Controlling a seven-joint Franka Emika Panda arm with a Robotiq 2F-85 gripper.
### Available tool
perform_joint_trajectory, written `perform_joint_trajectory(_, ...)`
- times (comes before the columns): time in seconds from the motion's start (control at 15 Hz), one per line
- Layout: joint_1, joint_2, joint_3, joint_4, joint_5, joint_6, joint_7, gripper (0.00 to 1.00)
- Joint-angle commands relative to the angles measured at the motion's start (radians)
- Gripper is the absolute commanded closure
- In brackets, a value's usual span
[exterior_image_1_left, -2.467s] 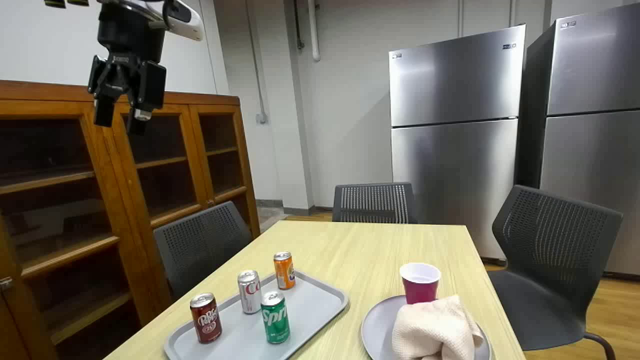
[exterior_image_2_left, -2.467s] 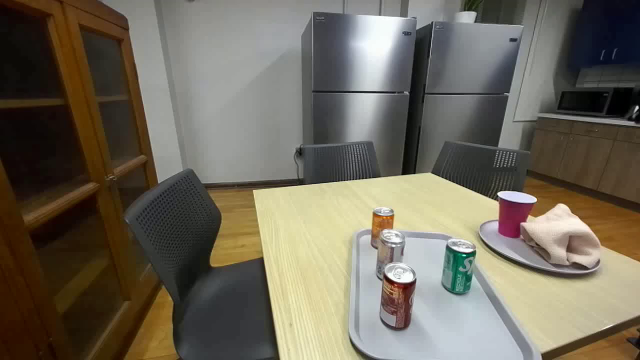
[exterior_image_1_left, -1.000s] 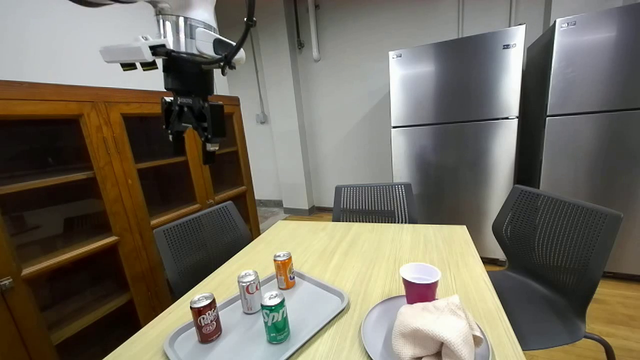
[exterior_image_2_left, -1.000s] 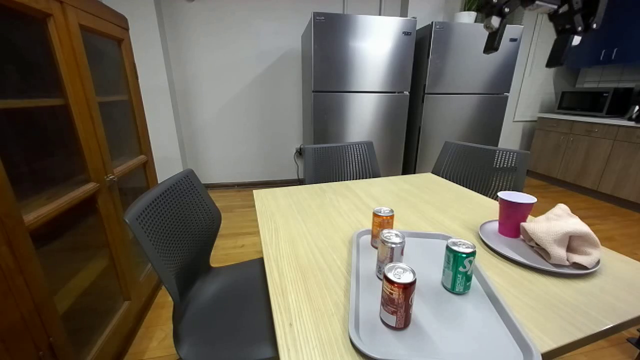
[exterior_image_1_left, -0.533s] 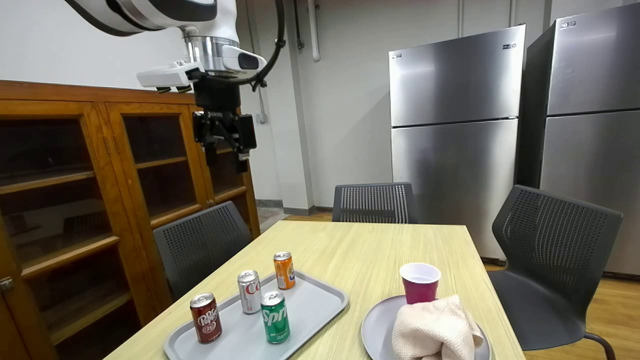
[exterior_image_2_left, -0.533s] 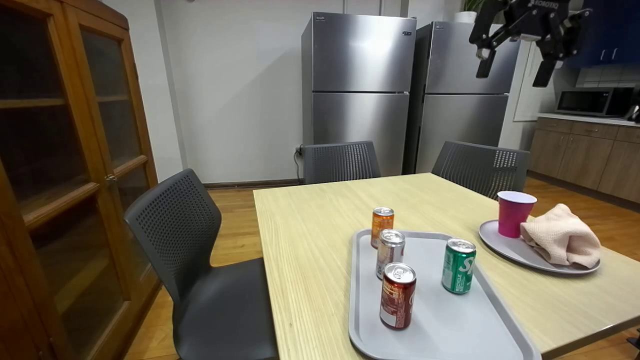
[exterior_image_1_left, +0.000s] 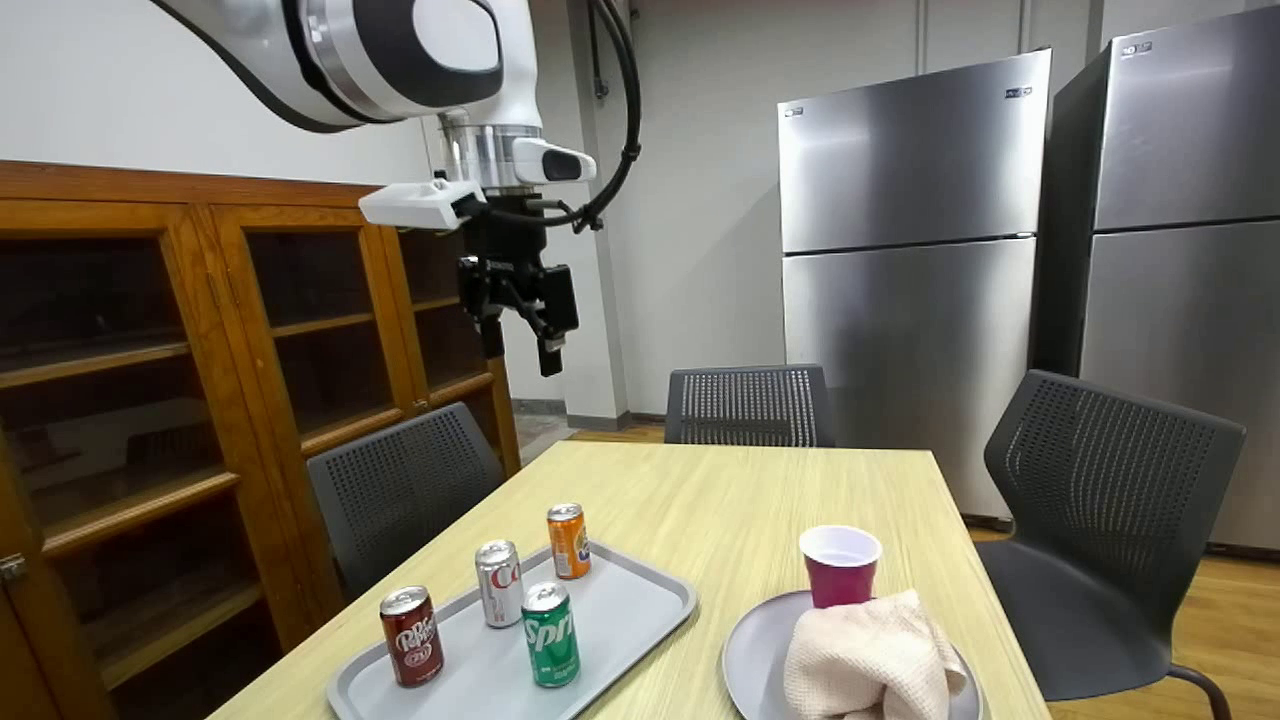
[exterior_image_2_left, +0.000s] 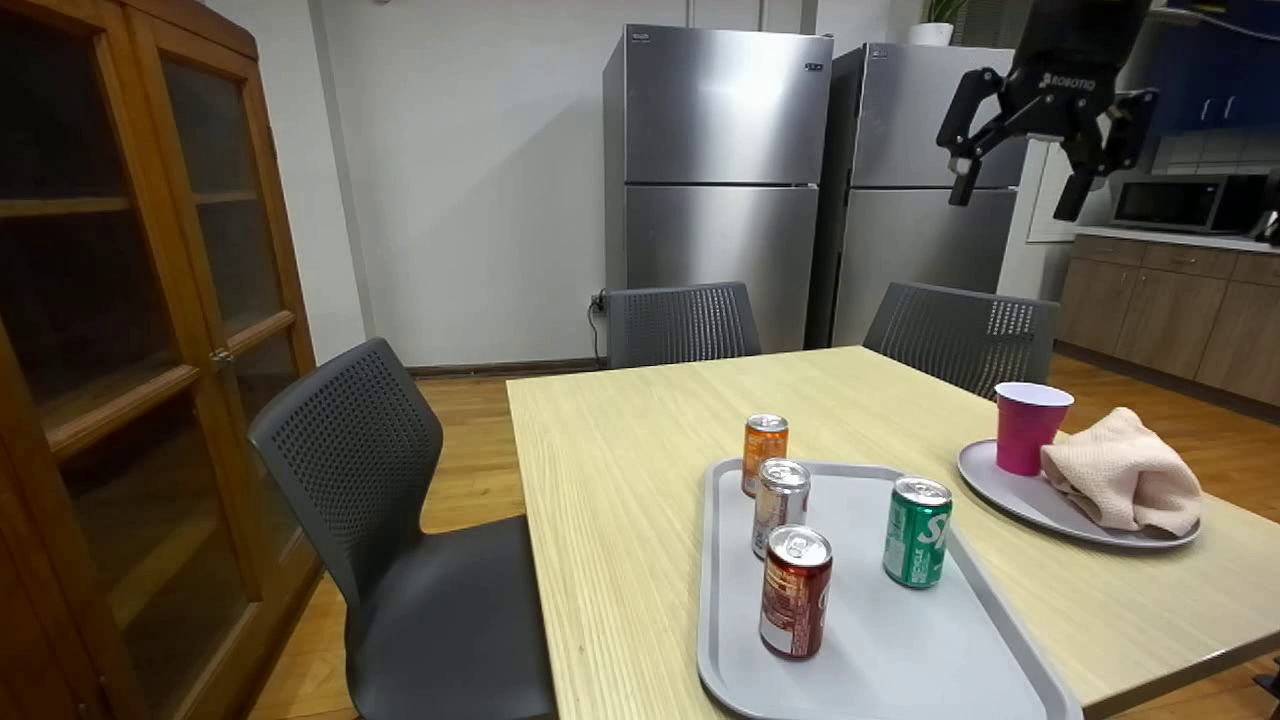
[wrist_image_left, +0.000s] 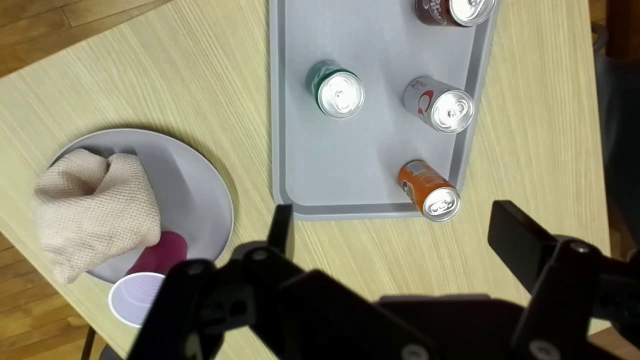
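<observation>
My gripper (exterior_image_1_left: 522, 352) hangs open in the air, high above the table, its fingers pointing down with nothing between them; it shows in both exterior views (exterior_image_2_left: 1015, 197). In the wrist view the gripper (wrist_image_left: 392, 221) frames bare tabletop, and the orange can (wrist_image_left: 425, 187) is the thing closest to it. That can stands upright at the end of a grey tray (wrist_image_left: 350, 165). Also upright on the tray are a silver Coke can (wrist_image_left: 420, 97), a green Sprite can (exterior_image_1_left: 552, 640) and a dark red Dr Pepper can (exterior_image_2_left: 797, 600).
Beside the tray, a round grey plate (wrist_image_left: 202, 200) bears a magenta cup (exterior_image_2_left: 1028, 435) and a crumpled beige cloth (exterior_image_1_left: 865, 655). Dark chairs (exterior_image_1_left: 405, 495) surround the wooden table (exterior_image_1_left: 740, 490). A glass-doored wooden cabinet (exterior_image_1_left: 210, 300) and steel refrigerators (exterior_image_1_left: 910, 170) stand behind.
The arm has swung rightward and lower in an exterior view, and the gripper has entered the further exterior picture from the top and descended. It stays open; cans, plate, cup and cloth keep their places.
</observation>
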Motion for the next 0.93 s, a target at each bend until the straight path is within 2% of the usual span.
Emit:
perform_joint_trajectory(0.0, -0.025, 0.068, -0.005, 0.023, -0.022, 0.045, -0.001, 0.0)
perform_joint_trajectory(0.53, -0.074, 0.191, -0.028, 0.045, -0.102, 0.172, 0.05, 0.0)
perform_joint_trajectory(0.8, -0.098, 0.233, -0.03, 0.066, -0.169, 0.203, 0.155, 0.0)
perform_joint_trajectory(0.87, -0.082, 0.208, -0.041, 0.035, -0.128, 0.2, 0.085, 0.0)
